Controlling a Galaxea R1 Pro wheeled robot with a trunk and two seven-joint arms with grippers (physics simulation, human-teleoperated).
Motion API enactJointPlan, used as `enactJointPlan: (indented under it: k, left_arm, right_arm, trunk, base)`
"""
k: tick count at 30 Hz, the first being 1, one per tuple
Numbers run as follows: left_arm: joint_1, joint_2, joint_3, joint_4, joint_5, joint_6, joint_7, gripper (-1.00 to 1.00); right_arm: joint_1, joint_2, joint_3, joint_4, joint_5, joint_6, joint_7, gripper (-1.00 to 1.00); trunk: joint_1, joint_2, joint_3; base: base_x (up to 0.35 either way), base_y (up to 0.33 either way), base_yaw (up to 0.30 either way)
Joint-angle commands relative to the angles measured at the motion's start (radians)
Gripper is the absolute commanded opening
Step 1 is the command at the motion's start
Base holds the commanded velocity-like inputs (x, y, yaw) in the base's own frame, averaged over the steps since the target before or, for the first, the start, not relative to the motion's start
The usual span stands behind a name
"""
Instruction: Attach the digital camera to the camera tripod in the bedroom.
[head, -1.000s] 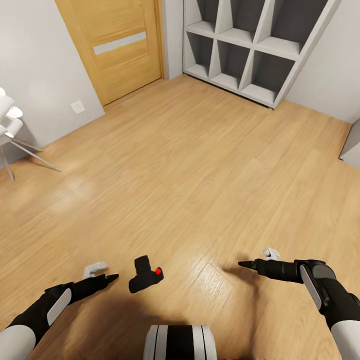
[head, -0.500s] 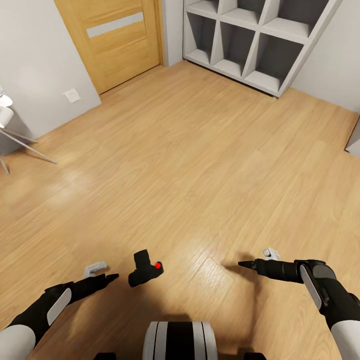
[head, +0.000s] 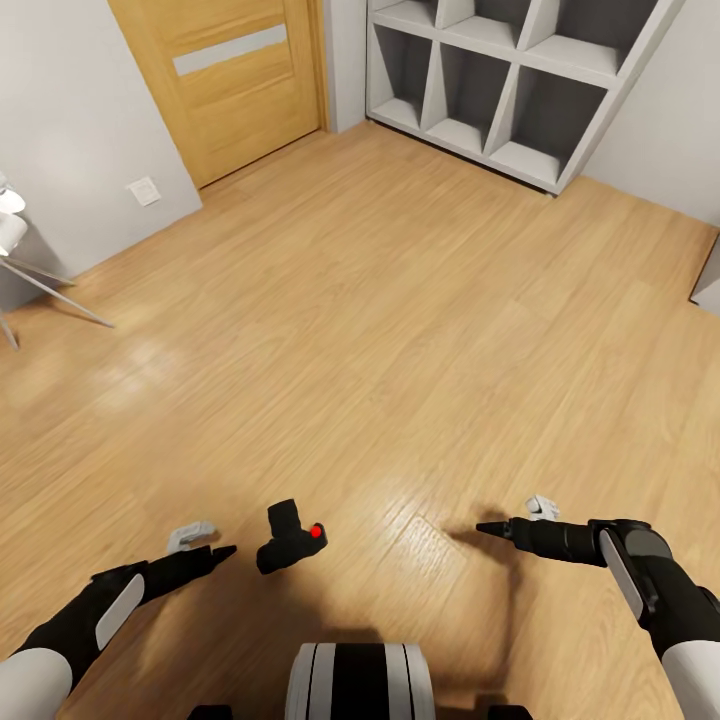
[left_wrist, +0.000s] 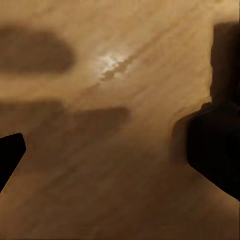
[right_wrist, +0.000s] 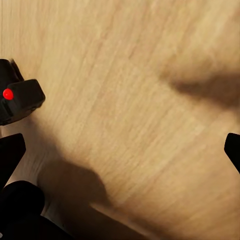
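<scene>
- No text, label, brand, number or sign can be read in any view.
- The camera (head: 290, 537) shows a plain red button, no lettering.
- The door (head: 232, 80) bears a blank pale strip.

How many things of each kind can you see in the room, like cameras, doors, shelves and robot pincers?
Digital camera: 1
Wooden door: 1
White cube shelf unit: 1
Wall socket: 1
Robot pincers: 2, the left pincer and the right pincer
Total: 6
</scene>
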Motion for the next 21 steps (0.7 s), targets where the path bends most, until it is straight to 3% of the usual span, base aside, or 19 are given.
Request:
enactJointPlan:
  k: [1, 5, 8, 13, 21]
  left_arm:
    - [0.000, -0.001, -0.005, -0.001, -0.003, -0.022, 0.005, 1.00]
    - [0.000, -0.005, -0.005, -0.002, -0.054, -0.145, 0.007, 1.00]
    - [-0.001, -0.004, -0.005, 0.008, -0.129, -0.269, 0.003, 1.00]
    - [-0.001, -0.003, -0.005, 0.022, -0.210, -0.335, -0.006, 1.00]
    - [-0.001, -0.008, -0.005, 0.103, -0.246, -0.367, -0.010, 1.00]
  right_arm:
    - [0.000, 0.000, -0.001, 0.000, -0.007, 0.007, -0.001, 1.00]
    - [0.000, 0.000, -0.001, 0.000, -0.006, 0.007, -0.002, 1.00]
    - [0.000, 0.000, -0.001, 0.000, -0.006, 0.007, -0.002, 1.00]
    - [0.000, 0.000, -0.001, 0.000, -0.006, 0.006, -0.002, 1.00]
    - [0.000, 0.002, -0.001, 0.000, -0.005, 0.006, -0.002, 1.00]
  trunk:
    - [0.000, 0.000, -0.001]
    - [0.000, 0.000, -0.001]
    - [0.000, 0.000, -0.001]
    - [0.000, 0.000, -0.001]
    - [0.000, 0.000, -0.001]
  base:
    - [0.000, 0.000, 0.000]
    - [0.000, 0.000, 0.000]
    - [0.000, 0.000, 0.000]
    - [0.000, 0.000, 0.000]
    - [0.000, 0.000, 0.000]
